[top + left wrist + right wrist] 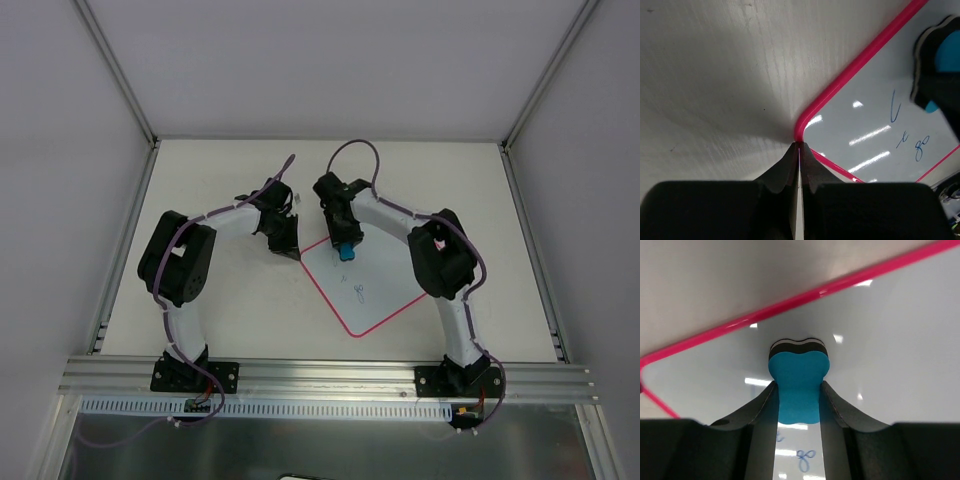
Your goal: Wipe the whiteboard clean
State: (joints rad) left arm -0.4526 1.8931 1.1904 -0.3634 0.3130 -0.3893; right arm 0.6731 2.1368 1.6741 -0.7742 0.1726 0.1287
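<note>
White bench (230, 320), walled bay. Whiteboard (385, 280): flat, centre-right, set cornerwise. Left hand (799, 148): pressed together, tips at its left corner. Right hand (799, 386): pinching blue eraser (799, 365) on board near far rim; blue writing (358, 292) lies behind eraser, toward arm bases

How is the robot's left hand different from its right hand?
The left hand is shut and holds nothing, while the right hand is shut on a blue eraser. The left hand's tips sit at a corner of the whiteboard, right by its pink rim, while the right hand is over the board's white face. Both hands are black and point down at the board.
</note>
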